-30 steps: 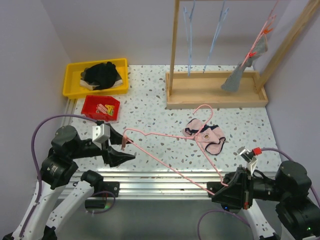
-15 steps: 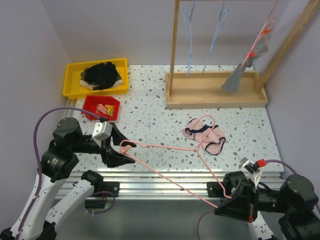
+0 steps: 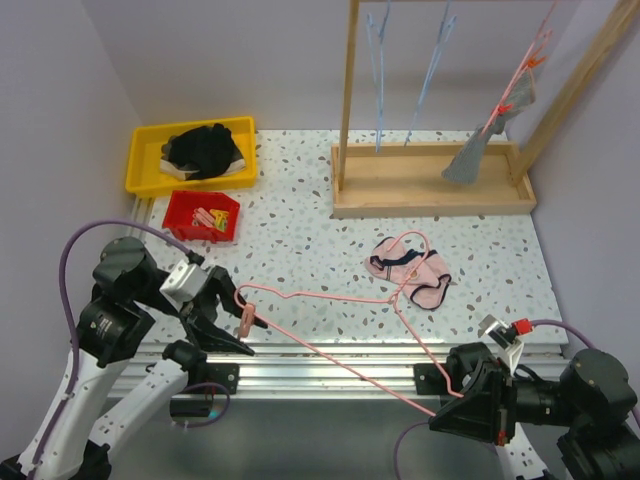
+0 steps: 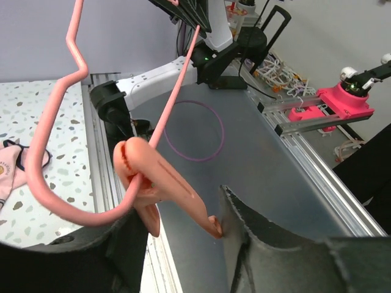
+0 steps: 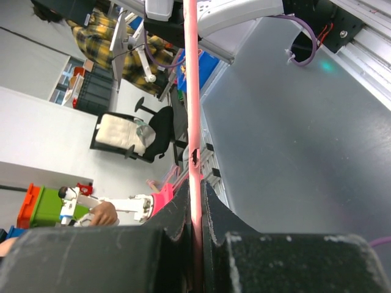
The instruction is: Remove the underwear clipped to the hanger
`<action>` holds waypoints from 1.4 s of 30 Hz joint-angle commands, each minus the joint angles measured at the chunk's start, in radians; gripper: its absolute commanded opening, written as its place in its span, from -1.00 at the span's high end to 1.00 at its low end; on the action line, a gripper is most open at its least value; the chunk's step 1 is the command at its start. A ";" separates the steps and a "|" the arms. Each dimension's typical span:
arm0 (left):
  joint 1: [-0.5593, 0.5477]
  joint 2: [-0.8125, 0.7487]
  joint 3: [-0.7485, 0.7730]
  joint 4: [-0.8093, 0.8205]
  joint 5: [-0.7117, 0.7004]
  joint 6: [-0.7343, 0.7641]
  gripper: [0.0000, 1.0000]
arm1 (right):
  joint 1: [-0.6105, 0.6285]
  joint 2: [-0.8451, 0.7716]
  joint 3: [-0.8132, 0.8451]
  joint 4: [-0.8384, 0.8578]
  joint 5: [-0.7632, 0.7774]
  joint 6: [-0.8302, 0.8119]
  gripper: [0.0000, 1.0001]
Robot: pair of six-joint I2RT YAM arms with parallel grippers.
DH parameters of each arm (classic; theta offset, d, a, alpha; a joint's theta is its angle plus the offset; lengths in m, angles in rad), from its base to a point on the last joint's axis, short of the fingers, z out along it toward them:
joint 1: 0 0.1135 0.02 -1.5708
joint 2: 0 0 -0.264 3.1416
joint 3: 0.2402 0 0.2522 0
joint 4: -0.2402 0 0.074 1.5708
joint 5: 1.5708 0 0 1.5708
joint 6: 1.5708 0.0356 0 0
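The pale pink briefs (image 3: 425, 272) lie on the table under the hook of a pink hanger (image 3: 330, 297). They also show in the left wrist view (image 4: 7, 174). My left gripper (image 3: 228, 318) is open around the pink clip (image 3: 246, 320) at the hanger's left end. In the left wrist view the clip (image 4: 159, 183) sits between the fingers (image 4: 275, 250), one clip leg touching the right finger. My right gripper (image 3: 452, 385) is shut on the hanger's bar (image 5: 194, 152) past the table's near edge. The grey briefs (image 3: 468, 158) hang clipped to another pink hanger (image 3: 520, 80) on the rack.
A wooden rack (image 3: 430, 195) with two blue hangers (image 3: 380, 80) stands at the back right. A yellow bin (image 3: 145, 165) holding a black clothing heap (image 3: 203, 150) and a red tray (image 3: 190, 215) of clips sit at the back left.
My left gripper has pulled back toward the near left, and the hanger's left end moved with it; the clip now shows between its fingers. The right arm dropped back earlier, then held still.
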 commanded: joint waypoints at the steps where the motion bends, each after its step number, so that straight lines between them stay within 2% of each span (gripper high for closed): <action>1: -0.005 0.010 0.003 0.054 0.103 -0.026 0.05 | 0.002 0.005 -0.004 -0.209 -0.021 0.005 1.00; 4: -0.007 0.015 -0.020 0.094 0.098 -0.057 0.19 | 0.003 0.008 -0.002 -0.209 -0.025 0.002 1.00; 5: -0.007 0.016 -0.026 0.108 0.101 -0.067 0.32 | 0.003 0.010 -0.001 -0.207 -0.025 0.002 1.00; 7: -0.007 0.021 -0.042 0.142 0.103 -0.097 0.45 | 0.003 0.008 -0.002 -0.209 -0.029 -0.001 1.00; 12: -0.008 0.027 -0.046 0.157 0.103 -0.109 1.00 | 0.003 0.004 -0.008 -0.200 -0.010 0.000 1.00; 16: -0.010 0.029 -0.052 0.157 0.100 -0.107 1.00 | 0.003 -0.004 -0.011 -0.166 0.028 0.029 1.00; 17: -0.010 0.029 -0.055 0.159 0.097 -0.107 1.00 | 0.002 -0.009 -0.014 -0.161 0.059 0.037 0.92; 18: -0.010 0.030 -0.059 0.156 0.089 -0.107 1.00 | 0.003 -0.012 -0.021 -0.157 0.077 0.042 0.75; 19: -0.010 0.033 -0.062 0.154 0.082 -0.107 1.00 | 0.003 -0.024 -0.025 -0.151 0.089 0.051 0.48; 22: -0.008 0.045 -0.085 0.139 0.068 -0.098 1.00 | 0.003 -0.062 -0.068 -0.010 0.102 0.179 0.30; 23: -0.010 0.050 -0.089 0.127 0.059 -0.080 1.00 | 0.002 -0.099 -0.108 0.129 0.100 0.303 0.24; 25: -0.010 0.067 -0.091 0.061 0.043 -0.039 1.00 | 0.002 -0.139 -0.155 0.277 0.114 0.431 0.30; 26: -0.010 0.074 -0.089 0.036 0.039 0.004 1.00 | 0.003 -0.174 -0.197 0.388 0.122 0.527 0.59; 28: -0.010 0.099 -0.077 -0.030 0.032 0.046 1.00 | 0.003 -0.196 -0.225 0.480 0.152 0.603 1.00; 38: -0.010 0.151 -0.075 -0.079 0.010 0.103 1.00 | 0.003 -0.205 -0.277 0.649 0.269 0.674 1.00; 39: -0.010 0.156 -0.066 -0.084 -0.004 0.103 1.00 | 0.003 -0.203 -0.272 0.631 0.293 0.665 1.00; 42: -0.010 0.200 -0.014 -0.175 -0.211 0.138 1.00 | 0.002 -0.174 -0.211 0.423 0.402 0.529 1.00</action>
